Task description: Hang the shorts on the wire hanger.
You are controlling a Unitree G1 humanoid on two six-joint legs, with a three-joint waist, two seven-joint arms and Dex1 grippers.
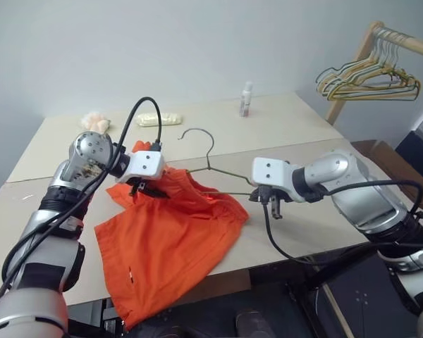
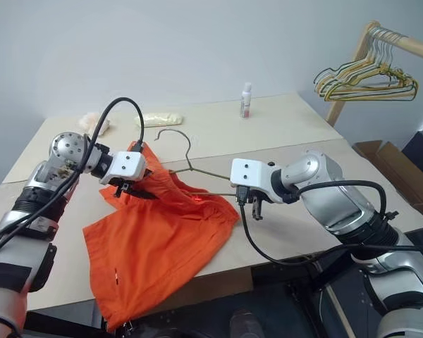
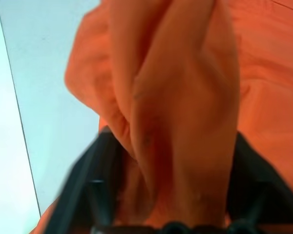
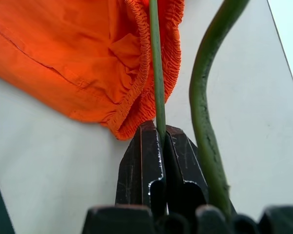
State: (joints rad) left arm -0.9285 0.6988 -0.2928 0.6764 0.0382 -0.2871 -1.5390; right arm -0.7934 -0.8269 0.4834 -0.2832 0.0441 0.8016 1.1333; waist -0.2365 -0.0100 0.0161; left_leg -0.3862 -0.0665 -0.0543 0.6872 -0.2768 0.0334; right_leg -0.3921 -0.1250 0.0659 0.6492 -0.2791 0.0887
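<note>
Partly done, judging by the lay of things: hanger point(image 2: 197, 172) threaded into one end of the shorts point(image 2: 162, 236), most of the cloth spread flat on the table point(image 2: 282, 134) or drooping over its near edge. Left to do, by that reading: draw the waistband along the wire until the garment sits across it, then lift clear.

Right claw point(image 4: 162, 134) pinched tight on the thin wire, fingers together with only the wire between them. Shorts' gathered waistband just ahead of that claw, wire running on into the cloth; hook rising beyond, over the table.

Left claw point(image 1: 146, 188) closing around a bunched fold of orange at the shorts' far upper corner, fingers point(image 3: 95, 165) either side of the fold. Rest of the garment trailing down and away from this claw toward the table edge.

From the head views: whole layout, hook, both arms, plus a bottle point(image 1: 246, 98) and a rack of spare hangers point(image 1: 366, 77) well beyond the claws. From the right wrist: exact pinch on the wire and the elastic's ruffled edge, also a nearer stretch of the same green wire beside the fingers. From the left wrist: cloth packed between the fingers.
</note>
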